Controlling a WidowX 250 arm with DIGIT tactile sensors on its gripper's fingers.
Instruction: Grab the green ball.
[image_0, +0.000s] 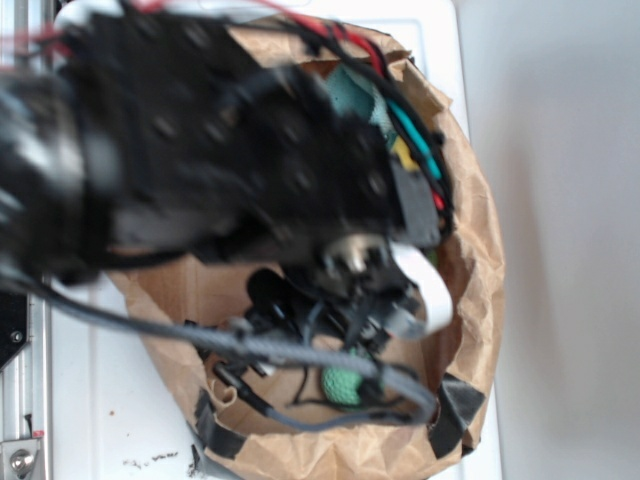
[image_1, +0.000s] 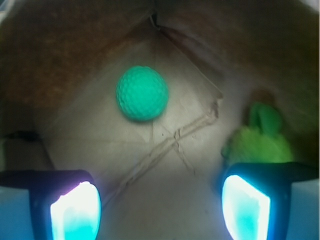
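The paper bag (image_0: 470, 260) is the biggest thing here, a crumpled brown bag with its rim rolled down, and the robot arm (image_0: 200, 150) reaches down into its mouth from above. In the wrist view the gripper (image_1: 160, 207) hangs with its jaws spread wide and nothing between them, both fingertips (image_1: 75, 212) glowing pale at the bottom edge.

The step in hand looks like the approach: the green ball (image_1: 142, 93) lies on the creased bag floor, ahead of the jaws and a little left of their midline. To do this well, I judge the gripper should shift slightly left and forward so the ball sits squarely between the fingers, then go down until the pads flank its middle before closing. A round ball may roll off if one finger touches first, so an even, centred closing matters. The bag's walls stand close, which leaves little room for wide sideways moves.

Inside the bag, a lime-green plush toy (image_1: 262, 142) rests against the right wall, near the right finger and well apart from the ball. In the exterior view a teal cloth (image_0: 350, 92) shows near the far rim.
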